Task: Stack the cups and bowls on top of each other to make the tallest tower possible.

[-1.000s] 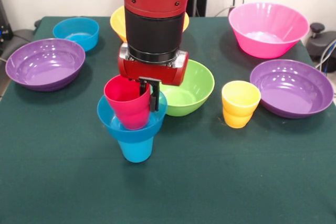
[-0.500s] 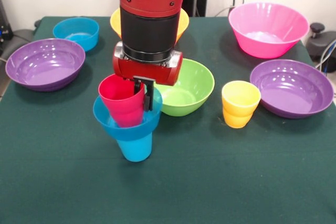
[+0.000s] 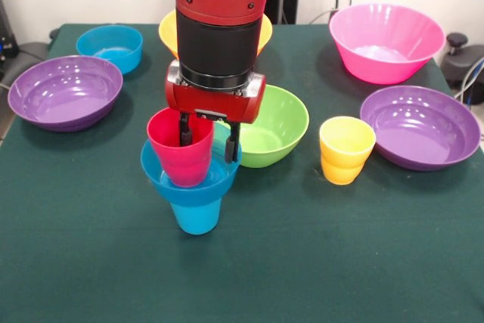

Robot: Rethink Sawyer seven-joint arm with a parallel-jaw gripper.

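The tower stands at the front left: a blue cup (image 3: 195,215) at the bottom, a small blue bowl (image 3: 168,177) on it, and a red cup (image 3: 180,153) sitting upright in that bowl. My gripper (image 3: 208,138) hangs right over the tower and is open. One finger is inside the red cup and the other is outside its right wall, so the jaws straddle the rim without pinching it. A yellow cup (image 3: 346,149) stands alone to the right.
A lime green bowl (image 3: 276,130) sits just behind the tower. Purple bowls lie at the left (image 3: 64,90) and right (image 3: 422,126). A pink bowl (image 3: 386,39), a yellow bowl (image 3: 168,32) partly behind the arm, and another small blue bowl (image 3: 111,47) line the back.
The fingers, pinched on the red cup's rim before, have spread apart and let go. The red cup has settled from a tilt to upright in the blue bowl.
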